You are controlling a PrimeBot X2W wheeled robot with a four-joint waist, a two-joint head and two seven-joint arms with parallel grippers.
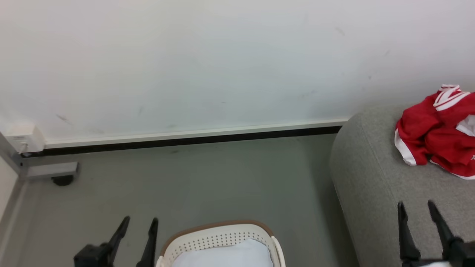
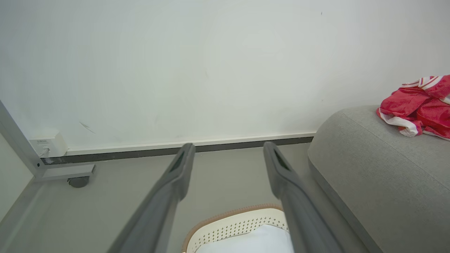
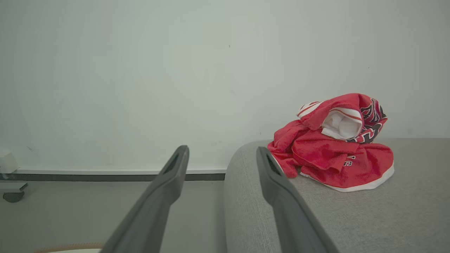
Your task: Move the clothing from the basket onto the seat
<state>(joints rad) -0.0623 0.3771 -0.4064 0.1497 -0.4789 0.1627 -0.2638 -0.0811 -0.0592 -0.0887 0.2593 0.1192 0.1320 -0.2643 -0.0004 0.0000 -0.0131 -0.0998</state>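
Observation:
The red clothing with white stripes lies crumpled on the grey sofa seat at the right; the heap also shows in the right wrist view and in the left wrist view. The cream basket with a brown rim stands on the floor at the bottom centre, only its pale blue-white liner showing inside. My left gripper hangs open just left of the basket, holding nothing. My right gripper is open over the seat's near part, well short of the clothing.
A white wall with a dark skirting strip runs behind. A grey metal frame foot on a caster and a white box sit at the far left. Grey floor lies between basket, wall and sofa.

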